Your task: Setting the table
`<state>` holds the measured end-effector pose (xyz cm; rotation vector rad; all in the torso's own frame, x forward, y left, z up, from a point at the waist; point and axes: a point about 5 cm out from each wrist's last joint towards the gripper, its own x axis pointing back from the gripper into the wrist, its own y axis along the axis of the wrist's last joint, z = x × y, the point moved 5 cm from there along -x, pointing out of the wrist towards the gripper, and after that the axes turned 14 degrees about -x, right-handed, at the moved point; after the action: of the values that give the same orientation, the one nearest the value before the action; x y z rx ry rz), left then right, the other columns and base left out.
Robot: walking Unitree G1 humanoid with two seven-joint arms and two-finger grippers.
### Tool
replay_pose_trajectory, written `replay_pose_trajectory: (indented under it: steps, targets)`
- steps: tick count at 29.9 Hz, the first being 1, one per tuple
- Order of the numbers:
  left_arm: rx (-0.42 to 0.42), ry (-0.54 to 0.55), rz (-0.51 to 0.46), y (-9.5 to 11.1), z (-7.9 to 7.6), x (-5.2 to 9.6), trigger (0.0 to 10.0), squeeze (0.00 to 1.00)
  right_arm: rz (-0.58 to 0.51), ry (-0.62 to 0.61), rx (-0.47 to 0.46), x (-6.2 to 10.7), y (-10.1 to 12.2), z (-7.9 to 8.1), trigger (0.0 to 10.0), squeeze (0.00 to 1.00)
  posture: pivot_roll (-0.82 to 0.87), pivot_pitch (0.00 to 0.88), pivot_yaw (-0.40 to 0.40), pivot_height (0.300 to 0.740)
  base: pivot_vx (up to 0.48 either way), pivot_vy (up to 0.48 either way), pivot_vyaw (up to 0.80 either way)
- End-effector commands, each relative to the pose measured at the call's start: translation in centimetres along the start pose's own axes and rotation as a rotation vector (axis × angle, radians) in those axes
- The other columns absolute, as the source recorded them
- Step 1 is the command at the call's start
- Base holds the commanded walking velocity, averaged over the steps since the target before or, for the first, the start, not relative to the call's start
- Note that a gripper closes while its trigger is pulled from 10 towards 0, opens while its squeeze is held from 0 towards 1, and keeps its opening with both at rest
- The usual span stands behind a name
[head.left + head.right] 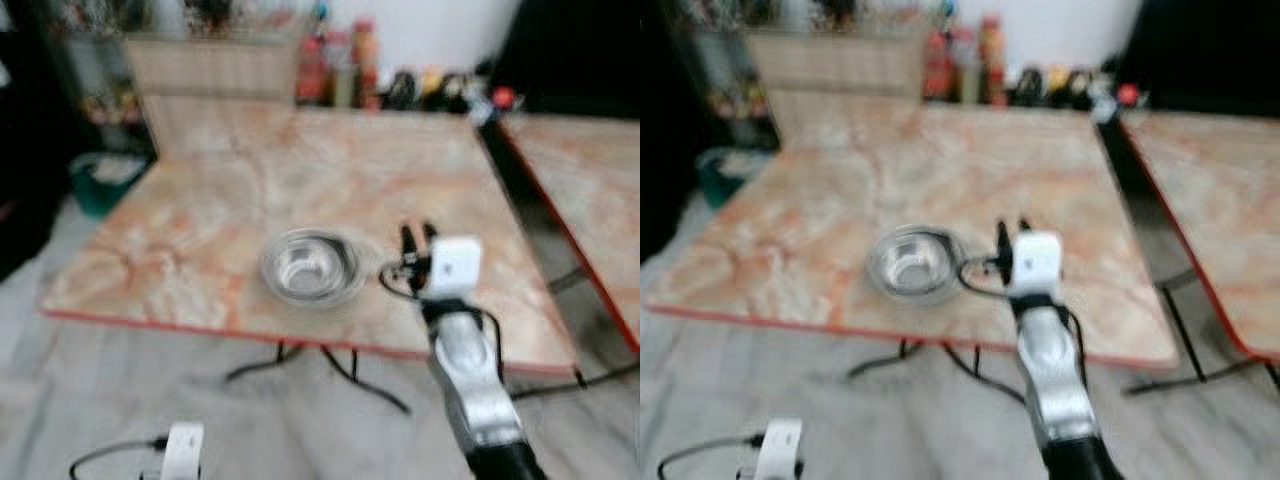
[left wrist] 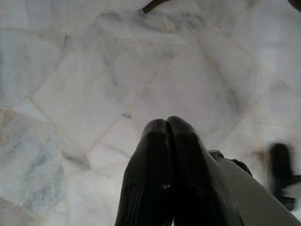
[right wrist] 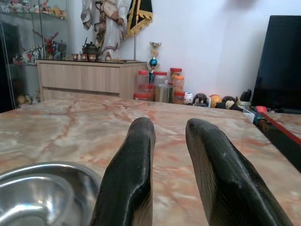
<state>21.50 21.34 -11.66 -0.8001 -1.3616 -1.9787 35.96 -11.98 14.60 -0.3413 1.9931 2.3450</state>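
Observation:
A shiny steel bowl (image 1: 312, 266) sits on the marble table (image 1: 250, 190) near its front edge, empty inside. My right gripper (image 1: 418, 236) hovers just to the right of the bowl, low over the tabletop, open with nothing between its black fingers (image 3: 129, 179). The bowl's rim (image 3: 42, 188) lies beside the fingers in the right wrist view. My left gripper (image 2: 168, 129) hangs well above the floor, its two fingers pressed together, shut and empty.
Jars and bottles (image 1: 340, 70) line the table's far edge, by a wooden cabinet (image 1: 210, 65). A second marble table (image 1: 590, 170) stands to the right across a narrow gap. A green bin (image 1: 105, 180) sits on the floor to the left. Black folding legs stand under the table.

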Motion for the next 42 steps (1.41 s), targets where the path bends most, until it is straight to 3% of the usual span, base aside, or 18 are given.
replay_pose_trajectory:
  steps: [1,14,24,33,39,42]
  targets:
    - [0.006,-0.011,0.000,0.0,-0.5,0.0,10.0,0.00,0.005,-0.015,0.012,0.1,-0.1,-0.6,10.0,0.00,-0.12,0.030,0.005,0.740,0.000,-0.352,0.00]
    - [0.004,-0.018,-0.006,0.2,-0.7,0.0,10.0,0.00,0.042,-0.023,0.020,0.8,-1.5,-1.1,10.0,0.00,-0.12,0.032,0.008,0.740,0.000,-0.350,0.00]
    - [0.008,-0.022,-0.003,0.0,-1.0,0.1,10.0,0.00,0.165,-0.053,0.022,2.3,-5.3,-2.7,10.0,0.00,-0.12,0.032,0.000,0.740,0.000,-0.349,0.00]
    - [0.007,-0.029,-0.005,0.0,-1.3,0.1,10.0,0.00,0.325,-0.132,0.006,4.8,-9.8,-5.6,10.0,0.00,-0.12,0.021,-0.004,0.740,0.000,-0.342,0.00]
    - [0.007,-0.033,-0.005,0.0,-1.4,0.1,10.0,0.00,0.487,-0.189,-0.013,7.7,-13.6,-7.2,10.0,0.00,-0.11,0.006,-0.007,0.740,0.000,-0.317,0.00]
    - [0.006,-0.037,-0.007,0.1,-1.5,0.1,10.0,0.00,0.626,-0.266,-0.028,10.6,-16.4,-8.7,10.0,0.00,-0.11,0.000,-0.006,0.740,0.000,-0.268,0.00]
